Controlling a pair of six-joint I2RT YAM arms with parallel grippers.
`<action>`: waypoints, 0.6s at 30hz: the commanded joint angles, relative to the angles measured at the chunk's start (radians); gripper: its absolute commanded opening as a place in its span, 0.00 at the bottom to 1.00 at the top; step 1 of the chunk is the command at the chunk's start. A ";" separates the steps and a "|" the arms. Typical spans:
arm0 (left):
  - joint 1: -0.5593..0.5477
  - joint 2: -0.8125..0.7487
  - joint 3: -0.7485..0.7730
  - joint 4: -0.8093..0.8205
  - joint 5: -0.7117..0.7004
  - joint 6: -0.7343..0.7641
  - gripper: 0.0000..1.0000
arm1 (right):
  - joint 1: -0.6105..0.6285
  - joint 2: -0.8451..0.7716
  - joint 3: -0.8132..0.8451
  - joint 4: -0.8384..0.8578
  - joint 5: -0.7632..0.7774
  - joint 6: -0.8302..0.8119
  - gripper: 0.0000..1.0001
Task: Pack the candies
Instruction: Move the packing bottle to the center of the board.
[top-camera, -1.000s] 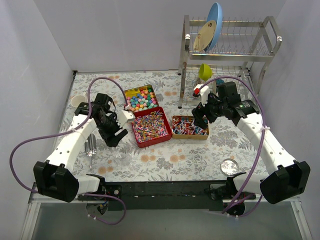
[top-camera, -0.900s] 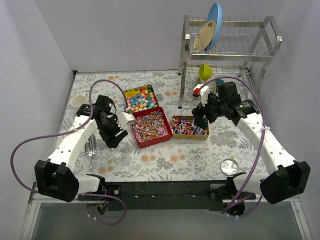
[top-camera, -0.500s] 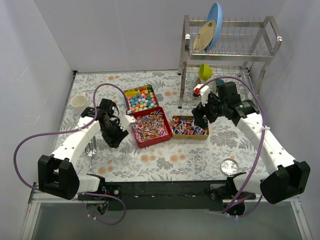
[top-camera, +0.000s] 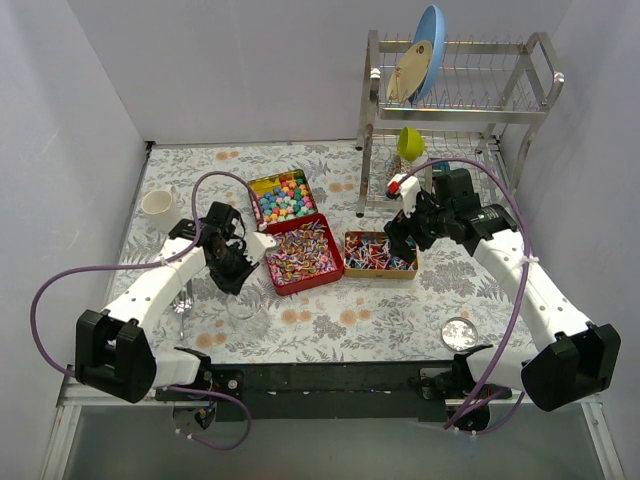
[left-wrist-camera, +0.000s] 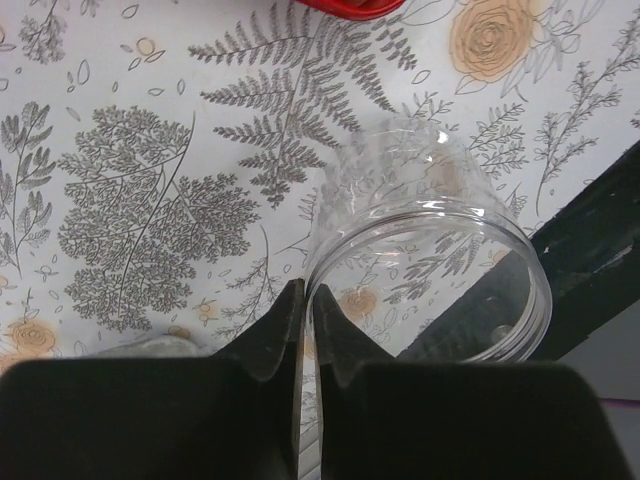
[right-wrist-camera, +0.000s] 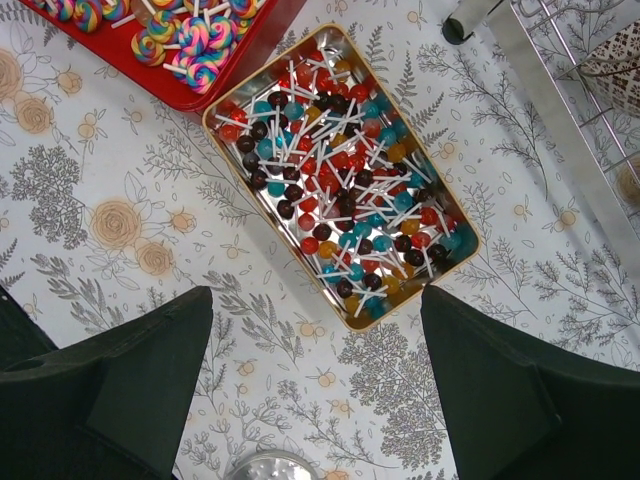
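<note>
Left tool (left-wrist-camera: 305, 292) is closed on the cup (left-wrist-camera: 430, 230) rim, with the glass wall pinched between its fingers. You have the cup on bare table (left-wrist-camera: 130, 200) near the black front edge, apart from the red tin (top-camera: 312, 281) corner. Right tool (right-wrist-camera: 315, 300) hangs wide open and holds nothing, above the gold tin (right-wrist-camera: 208, 120). Candies (right-wrist-camera: 340, 190) fill that tin, the red tin just beside it, and the yellow tin (top-camera: 254, 200) behind. The rack (top-camera: 455, 90) leg stands near the gold tin's far corner. You have open table between the tins and the front edge.
</note>
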 joint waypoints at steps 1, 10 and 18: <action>-0.062 -0.046 0.008 -0.017 0.055 -0.037 0.00 | 0.006 -0.030 -0.013 0.029 0.017 0.010 0.92; -0.281 0.009 0.172 0.015 0.074 -0.254 0.00 | -0.012 -0.051 -0.061 0.107 0.200 0.115 0.93; -0.457 0.171 0.371 0.135 -0.133 -0.426 0.00 | -0.066 -0.040 -0.026 0.121 0.238 0.142 0.94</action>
